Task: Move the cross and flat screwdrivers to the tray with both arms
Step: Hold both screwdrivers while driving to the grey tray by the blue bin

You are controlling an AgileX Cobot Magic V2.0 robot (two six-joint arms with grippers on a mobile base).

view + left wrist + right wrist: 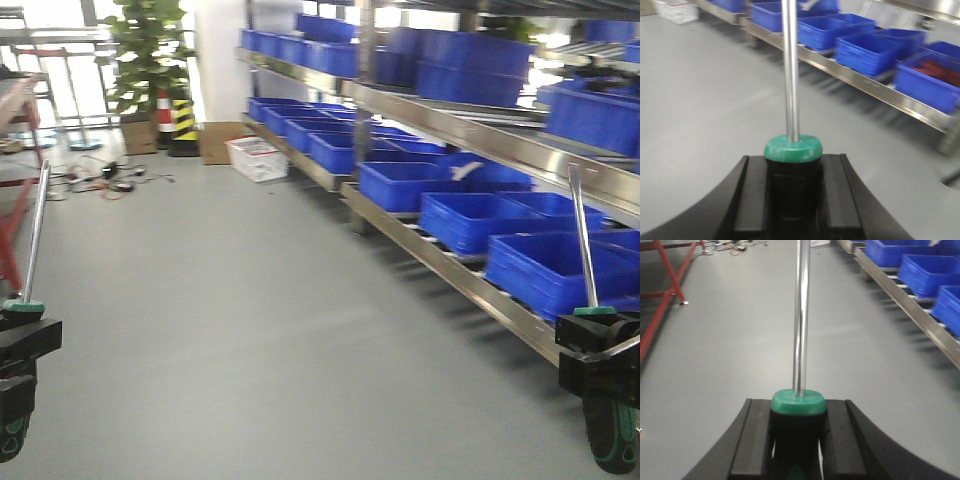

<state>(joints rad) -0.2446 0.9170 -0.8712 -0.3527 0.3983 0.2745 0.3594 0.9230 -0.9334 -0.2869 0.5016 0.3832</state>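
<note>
The left tool (22, 345) is clamped on the black handle of the left screwdriver (35, 240). The steel shaft stands up, leaning slightly, and the green collar (792, 148) sits just above the jaws. The right tool (600, 345) grips the right screwdriver (583, 240) the same way, handle between the jaws and shaft pointing up. Both screwdrivers hang in the air over the grey floor (250, 320), well apart at opposite edges of the front view. Which tip is cross and which is flat cannot be told.

Along the right, steel shelves (450, 265) carry rows of blue bins (455, 215). Most interiors are hidden or too blurred to read. In the left wrist view one bin (920, 87) holds red things, their kind unclear. A white basket (257, 158) stands on the floor by the lowest shelf's far end, and its contents are indistinct.
</note>
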